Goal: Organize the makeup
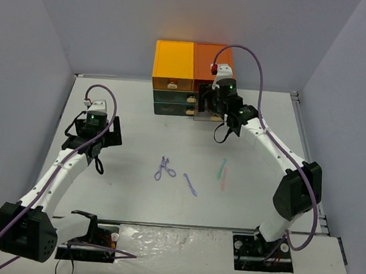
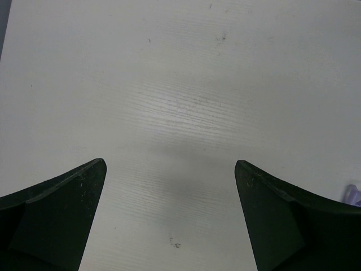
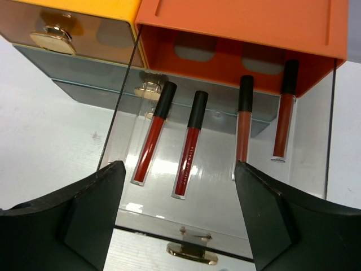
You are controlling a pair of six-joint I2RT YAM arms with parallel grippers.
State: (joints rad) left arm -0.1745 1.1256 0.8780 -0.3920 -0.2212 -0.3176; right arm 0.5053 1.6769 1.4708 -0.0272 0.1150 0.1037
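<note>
A purple scissor-like curler [image 1: 164,169], a purple stick [image 1: 190,184], a mint stick [image 1: 221,168] and a pink stick [image 1: 223,178] lie loose mid-table. My right gripper [image 1: 210,107] hovers open and empty over a pulled-out clear drawer [image 3: 146,217] of the orange-and-dark drawer box [image 1: 192,67]. In the right wrist view the gripper [image 3: 179,169] frames several red tubes with black caps [image 3: 190,144] lying side by side in that drawer. My left gripper [image 1: 99,144] is open and empty over bare table at the left, as the left wrist view [image 2: 169,169] shows.
The drawer's gold handle [image 3: 192,253] sits just below my right fingers. A shut drawer with a gold knob [image 3: 52,38] is to the left. A bit of something purple [image 2: 352,195] shows at the left wrist view's right edge. Grey walls enclose the table.
</note>
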